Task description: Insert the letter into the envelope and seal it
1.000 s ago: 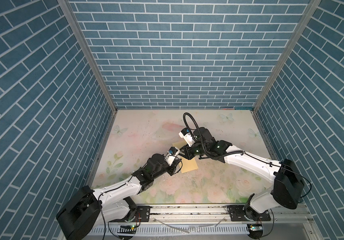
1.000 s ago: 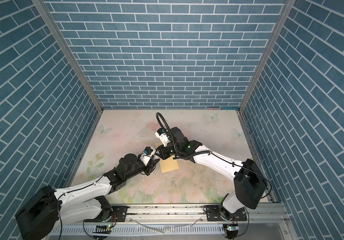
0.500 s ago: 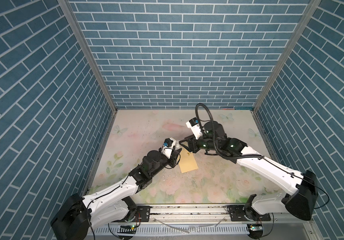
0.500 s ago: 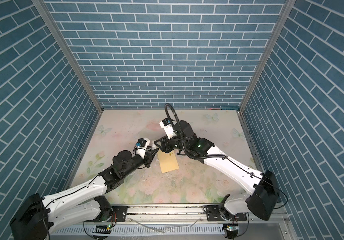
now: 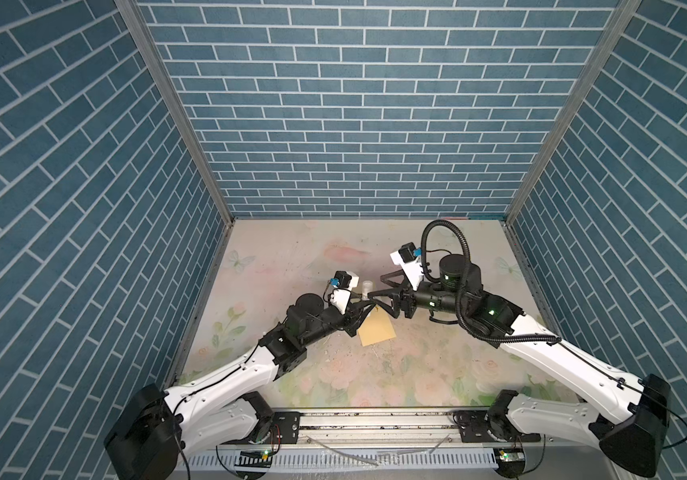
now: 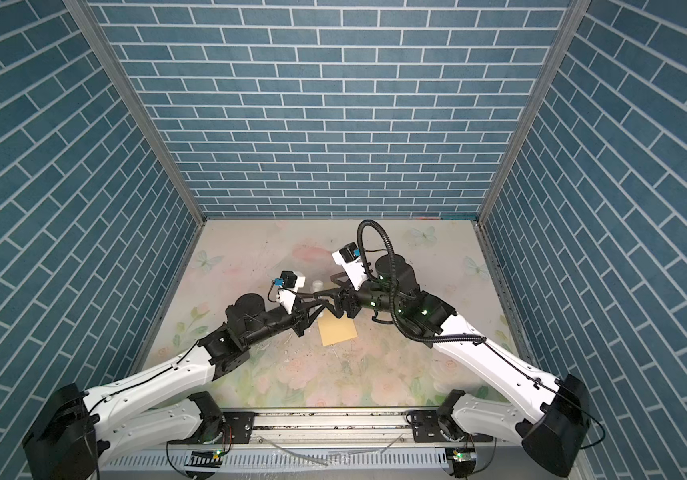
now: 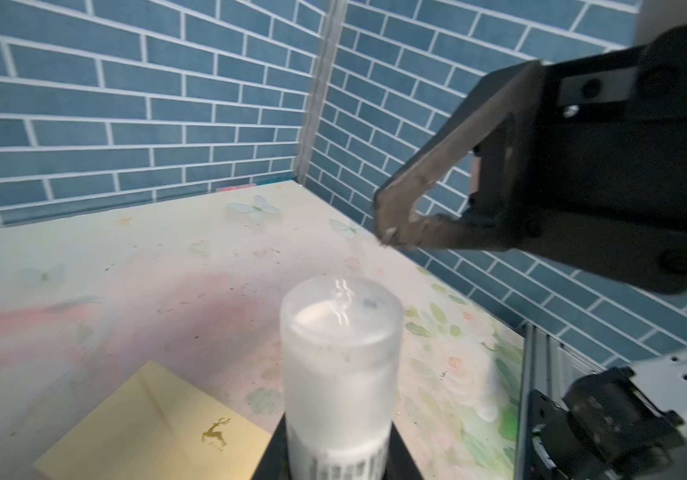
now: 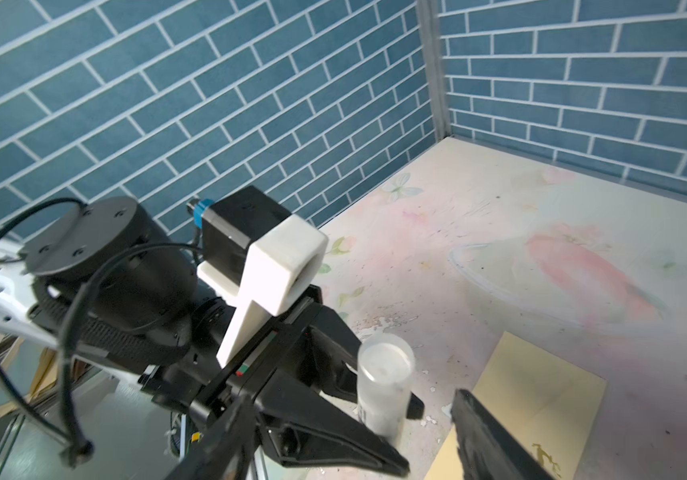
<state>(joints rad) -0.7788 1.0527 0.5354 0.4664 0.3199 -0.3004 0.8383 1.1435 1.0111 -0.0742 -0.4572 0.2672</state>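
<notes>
The envelope [image 5: 377, 330] lies flat on the bench [image 5: 291, 257] near the two grippers; we see no letter, so we judge it already inside, with sealing left to do. The left gripper [image 8: 387, 419] is clamped on a white translucent tube [image 7: 339, 374], probably glue, while the right gripper [image 5: 382, 287] hangs beside it, jaws apart and empty. We read no words: only a gold deer emblem [image 7: 215, 432] on the envelope and a barcode [image 7: 346, 461] on the tube.

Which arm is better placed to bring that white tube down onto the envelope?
Left. The left fingers grip the white tube near the envelope; the right fingers stand open, empty.
</notes>
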